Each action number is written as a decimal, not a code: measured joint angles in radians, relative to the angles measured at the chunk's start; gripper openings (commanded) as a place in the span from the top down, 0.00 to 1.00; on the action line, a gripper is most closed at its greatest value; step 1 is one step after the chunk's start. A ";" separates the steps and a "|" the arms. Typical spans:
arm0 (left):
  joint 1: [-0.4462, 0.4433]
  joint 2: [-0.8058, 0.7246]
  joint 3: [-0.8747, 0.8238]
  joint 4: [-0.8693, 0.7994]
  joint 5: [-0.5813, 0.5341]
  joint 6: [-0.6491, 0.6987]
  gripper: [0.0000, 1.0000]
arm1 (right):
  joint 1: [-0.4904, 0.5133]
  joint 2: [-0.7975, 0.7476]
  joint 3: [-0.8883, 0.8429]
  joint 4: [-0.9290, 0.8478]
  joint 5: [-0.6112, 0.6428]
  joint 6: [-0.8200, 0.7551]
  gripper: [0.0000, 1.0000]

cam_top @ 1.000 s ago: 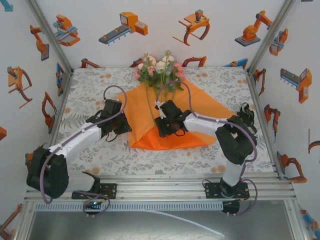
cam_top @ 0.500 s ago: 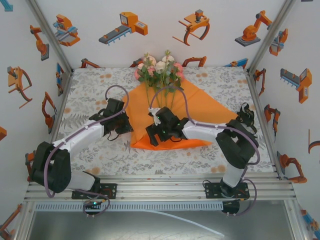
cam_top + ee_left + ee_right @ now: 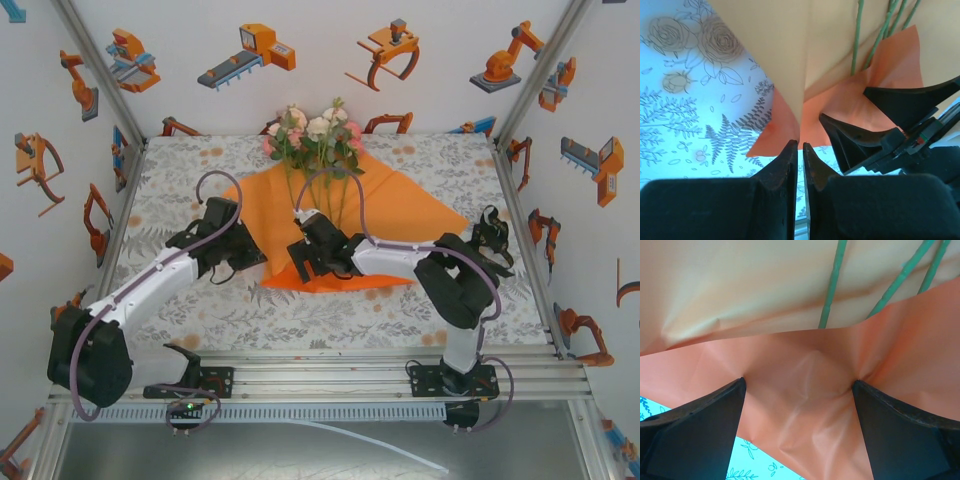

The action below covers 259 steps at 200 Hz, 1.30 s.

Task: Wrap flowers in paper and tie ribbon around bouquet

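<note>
Paper lies spread out in the top view, with the flowers on its far corner. The right gripper has shifted left to the paper's near corner since 0.5 s ago.
Left wrist: the left gripper is pinched on the paper's folded edge.
Right wrist: the right gripper's jaws are spread wide, fingertips on the paper.

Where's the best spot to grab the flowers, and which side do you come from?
Grip the flowers by their bare green stems, not the blossoms. The stems are thin, bunched close and run along the orange paper toward the near side. Probably come from above at that near end, fingers across the stems. The heads look bulky and easy to crush.
</note>
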 measured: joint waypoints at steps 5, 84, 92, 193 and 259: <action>0.000 0.002 0.003 0.000 0.004 -0.010 0.84 | 0.000 0.000 0.000 0.003 -0.002 0.003 0.22; 0.003 0.183 0.190 0.002 0.051 -0.024 0.76 | -0.001 -0.022 -0.035 0.054 -0.094 0.004 0.22; 0.003 0.182 0.199 -0.013 0.028 -0.016 0.70 | -0.001 -0.024 -0.039 0.058 -0.096 0.003 0.23; 0.455 0.116 -0.065 -0.045 -0.084 0.006 0.38 | -0.002 -0.031 -0.049 0.061 -0.104 -0.010 0.23; 0.586 0.467 0.198 0.116 -0.055 0.208 0.31 | -0.002 -0.039 -0.048 0.026 -0.112 -0.033 0.23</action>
